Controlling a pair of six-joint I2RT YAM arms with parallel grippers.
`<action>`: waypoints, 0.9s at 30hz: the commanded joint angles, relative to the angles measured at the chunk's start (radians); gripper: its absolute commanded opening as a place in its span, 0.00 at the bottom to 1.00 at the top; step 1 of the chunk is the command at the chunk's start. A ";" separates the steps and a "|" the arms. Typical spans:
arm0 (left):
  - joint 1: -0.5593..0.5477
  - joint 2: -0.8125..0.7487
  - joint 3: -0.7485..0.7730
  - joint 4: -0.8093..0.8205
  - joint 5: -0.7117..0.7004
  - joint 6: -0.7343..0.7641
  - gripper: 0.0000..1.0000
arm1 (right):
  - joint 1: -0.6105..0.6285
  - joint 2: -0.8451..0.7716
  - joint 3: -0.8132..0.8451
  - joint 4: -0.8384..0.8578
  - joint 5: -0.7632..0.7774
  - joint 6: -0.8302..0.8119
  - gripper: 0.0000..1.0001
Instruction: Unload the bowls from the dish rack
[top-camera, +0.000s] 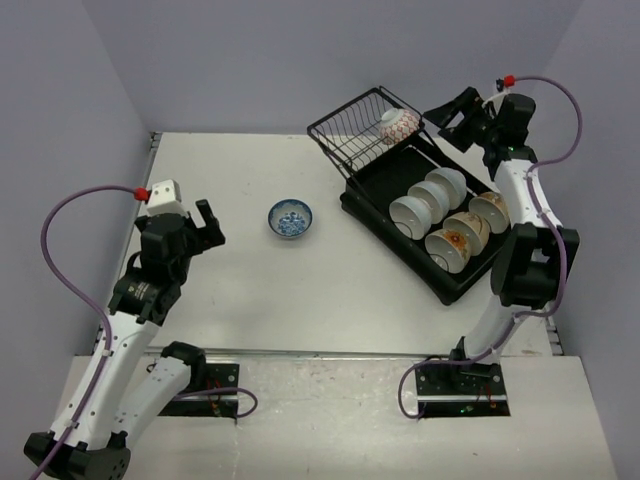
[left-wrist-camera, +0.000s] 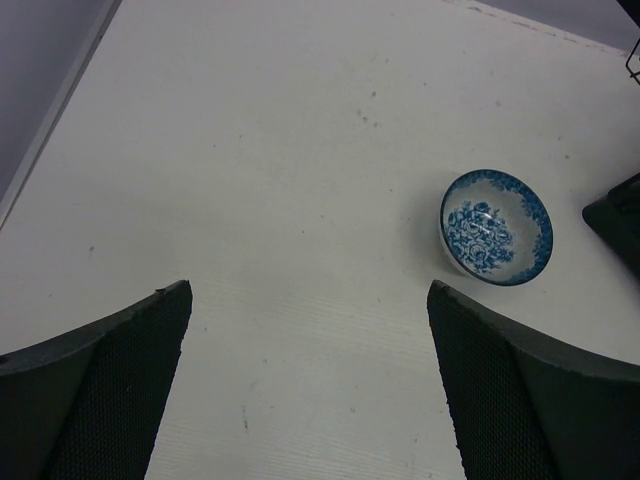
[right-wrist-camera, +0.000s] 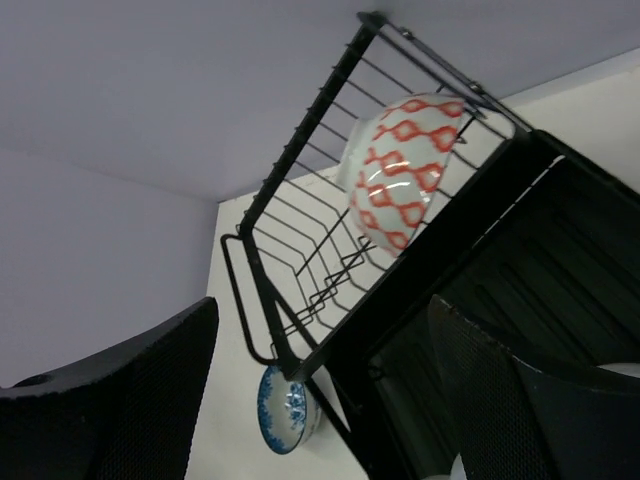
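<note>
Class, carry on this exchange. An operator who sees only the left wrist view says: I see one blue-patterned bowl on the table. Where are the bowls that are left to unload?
Observer: Several bowls stand on edge in two rows in the flat part of the dish rack, on the table's right side.
Operator: Any elsewhere?
Observer: A red-patterned bowl lies in the rack's tilted wire basket, at the far end.
Operator: Is anything reaching for it?
Observer: The right pincer is open and empty, and it faces that basket.
</note>
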 joint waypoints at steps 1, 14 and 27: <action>0.010 -0.002 0.006 0.035 0.028 0.026 1.00 | -0.053 0.019 0.040 0.142 -0.107 0.077 0.86; 0.022 -0.007 0.003 0.039 0.029 0.027 1.00 | -0.014 0.085 0.166 -0.034 -0.064 -0.116 0.99; 0.030 -0.006 0.002 0.042 0.048 0.029 1.00 | 0.011 0.156 0.000 0.314 -0.038 0.150 0.94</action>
